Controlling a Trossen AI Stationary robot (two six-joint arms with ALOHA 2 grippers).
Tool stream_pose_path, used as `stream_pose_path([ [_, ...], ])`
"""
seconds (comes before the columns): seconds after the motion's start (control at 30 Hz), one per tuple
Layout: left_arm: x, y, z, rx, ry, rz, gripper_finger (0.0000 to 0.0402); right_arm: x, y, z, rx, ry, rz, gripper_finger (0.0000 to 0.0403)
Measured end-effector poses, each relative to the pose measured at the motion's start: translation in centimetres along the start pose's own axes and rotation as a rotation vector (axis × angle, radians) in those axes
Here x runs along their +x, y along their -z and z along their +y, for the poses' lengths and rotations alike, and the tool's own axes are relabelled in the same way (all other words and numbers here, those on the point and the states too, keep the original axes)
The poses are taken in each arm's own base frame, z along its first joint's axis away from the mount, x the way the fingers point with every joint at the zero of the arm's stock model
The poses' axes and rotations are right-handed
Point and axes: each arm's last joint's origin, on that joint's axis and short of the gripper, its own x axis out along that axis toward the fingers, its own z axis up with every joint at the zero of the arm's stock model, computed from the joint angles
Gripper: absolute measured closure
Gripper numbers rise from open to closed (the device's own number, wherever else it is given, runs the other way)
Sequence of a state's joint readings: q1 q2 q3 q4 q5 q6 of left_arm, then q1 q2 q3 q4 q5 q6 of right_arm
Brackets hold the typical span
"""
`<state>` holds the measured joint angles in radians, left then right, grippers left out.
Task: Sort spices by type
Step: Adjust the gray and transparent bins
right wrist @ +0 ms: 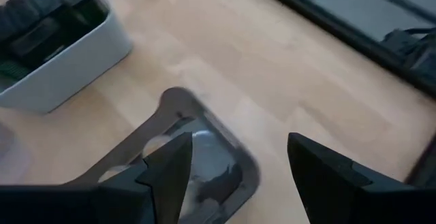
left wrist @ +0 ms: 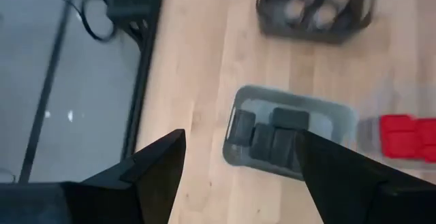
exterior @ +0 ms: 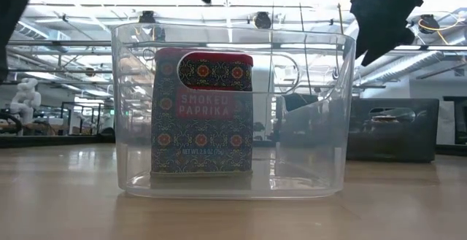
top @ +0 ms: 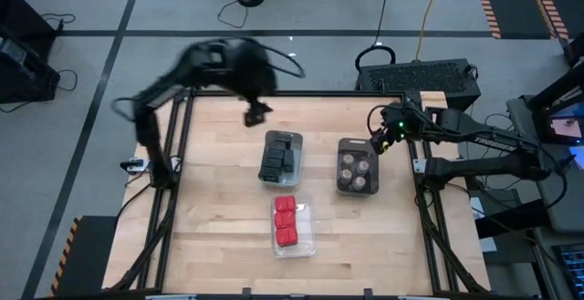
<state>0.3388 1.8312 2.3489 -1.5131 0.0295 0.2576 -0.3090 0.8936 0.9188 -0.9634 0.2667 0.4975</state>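
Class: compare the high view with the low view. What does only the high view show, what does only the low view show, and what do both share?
Only the high view shows all three trays: dark blocks in one, round jars in the dark tray, and the red blocks' count. Only the low view shows a label, Smoked Paprika, on the red tin. Both share the clear tray of red tins and both raised arms.

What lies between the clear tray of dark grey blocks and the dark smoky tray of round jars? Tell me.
Only bare wooden table lies between the clear tray of dark grey blocks and the dark smoky tray of round jars, per the high view.
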Motion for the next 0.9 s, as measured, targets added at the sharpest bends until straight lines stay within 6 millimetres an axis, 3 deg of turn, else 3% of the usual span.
stream_pose_path([
  [0.13, -4.4, 2.1, -0.6, -0.015, -0.011, -0.103, 0.012, -0.2, 0.5, 0.8, 0.006, -0.04, 0.02, 0.0179],
  [0.2, -5.0, 3.5, -1.1, -0.02, -0.002, -0.124, 0.012, -0.4, 0.8, 1.3, 0.003, -0.063, 0.026, 0.0179],
  [0.3, -4.2, 6.2, -2.0, -0.046, -0.004, -0.176, 0.012, -0.7, 1.2, 2.2, -0.005, -0.105, 0.027, 0.0179],
  [0.4, -1.6, 9.5, -3.0, -0.078, -0.002, -0.233, 0.012, -0.6, 1.3, 3.5, -0.021, -0.163, 0.008, 0.0179],
  [0.6, 6.1, 16.2, -5.7, -0.167, 0.11, -0.283, 0.012, 1.3, 2.5, 6.6, -0.081, -0.289, 0.013, 0.0179],
  [0.77, 11.8, 20.5, -7.3, -0.284, 0.141, -0.269, 0.012, 2.4, 3.5, 8.2, -0.107, -0.283, 0.088, 0.0179],
  [0.9, 15.3, 22.8, -8.1, -0.357, 0.155, -0.304, 0.012, 3.0, 3.8, 9.4, -0.104, -0.31, 0.105, 0.0179],
])
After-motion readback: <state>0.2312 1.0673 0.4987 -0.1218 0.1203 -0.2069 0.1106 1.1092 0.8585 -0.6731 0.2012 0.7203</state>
